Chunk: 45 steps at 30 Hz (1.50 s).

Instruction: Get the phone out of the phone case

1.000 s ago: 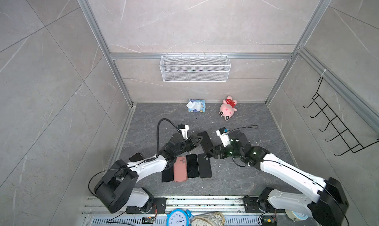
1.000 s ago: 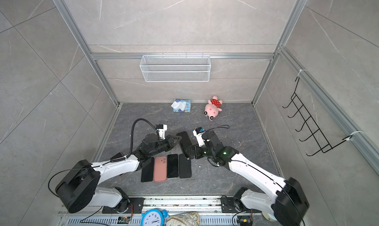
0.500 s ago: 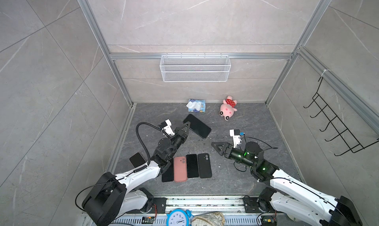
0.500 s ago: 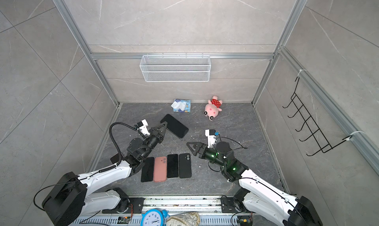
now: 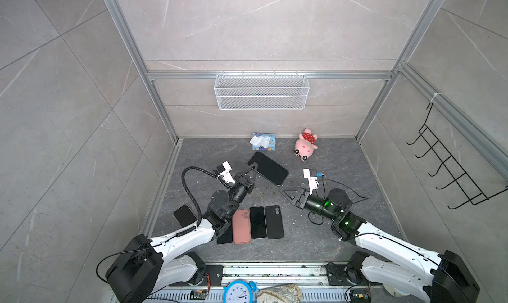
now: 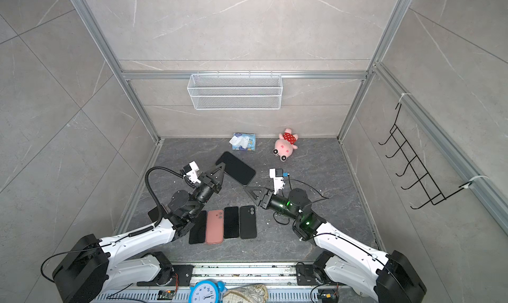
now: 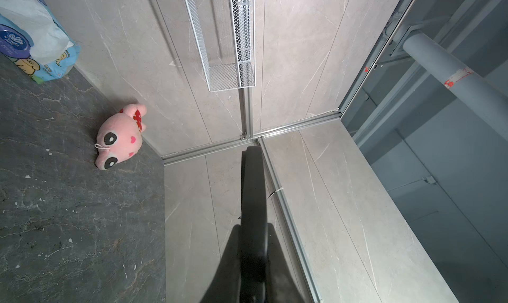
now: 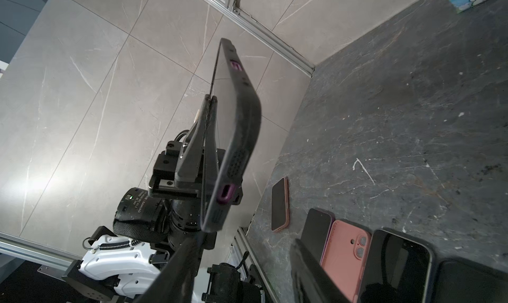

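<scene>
A black phone case [image 5: 268, 168] [image 6: 237, 168] with purple buttons, the phone's dark screen showing in it, is held tilted in the air over the middle of the floor. My left gripper [image 5: 254, 165] [image 6: 220, 167] is shut on its edge. The left wrist view shows this case [image 7: 253, 189] edge-on between the left gripper's [image 7: 253, 233] jaws. In the right wrist view the case [image 8: 239, 117] stands ahead of my right gripper [image 8: 242, 260], apart from it. The right gripper [image 5: 283, 190] [image 6: 248, 190] is open with nothing in it, to the right of the case and lower.
Several phones [image 5: 257, 222] lie in a row on the dark floor [image 5: 316, 241], one in a pink case [image 5: 242, 226]. Another phone [image 5: 184, 215] lies by the left wall. At the back wall are a tissue pack [image 5: 262, 141] and a pink plush toy [image 5: 305, 145]; a wire basket [image 5: 261, 91] hangs above.
The left gripper has lifted the cased phone up and toward the back. The right gripper has risen and its jaws have narrowed.
</scene>
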Available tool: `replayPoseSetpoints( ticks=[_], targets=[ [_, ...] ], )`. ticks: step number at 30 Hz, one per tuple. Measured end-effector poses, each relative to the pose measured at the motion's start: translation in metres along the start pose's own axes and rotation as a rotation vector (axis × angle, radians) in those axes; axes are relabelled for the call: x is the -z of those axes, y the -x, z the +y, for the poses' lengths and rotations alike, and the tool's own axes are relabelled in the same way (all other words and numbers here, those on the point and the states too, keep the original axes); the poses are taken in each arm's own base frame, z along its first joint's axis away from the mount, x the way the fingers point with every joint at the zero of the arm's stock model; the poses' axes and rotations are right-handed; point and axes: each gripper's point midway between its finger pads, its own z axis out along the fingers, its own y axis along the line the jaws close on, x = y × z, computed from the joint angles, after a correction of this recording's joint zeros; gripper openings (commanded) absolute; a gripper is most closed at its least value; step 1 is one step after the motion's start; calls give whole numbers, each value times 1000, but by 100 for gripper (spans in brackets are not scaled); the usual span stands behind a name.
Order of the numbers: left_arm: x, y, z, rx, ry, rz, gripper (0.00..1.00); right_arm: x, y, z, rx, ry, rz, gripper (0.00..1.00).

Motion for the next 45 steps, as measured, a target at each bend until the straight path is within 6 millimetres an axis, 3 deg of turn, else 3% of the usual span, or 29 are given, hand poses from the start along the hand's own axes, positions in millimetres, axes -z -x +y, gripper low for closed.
replayPoseSetpoints(
  ticks=[11, 26, 38, 45],
  targets=[
    [0, -3, 14, 14, 24, -7, 0, -10, 5, 11, -8, 62, -11, 33],
    [0, -5, 10, 25, 4, -7, 0, -14, 5, 13, -31, 79, -13, 23],
    [-1, -6, 5, 42, -22, -8, 0, -14, 7, 18, -50, 98, -23, 0],
    [-1, -7, 10, 74, 2, -7, 0, -14, 4, 15, 5, 88, -14, 0]
  ],
)
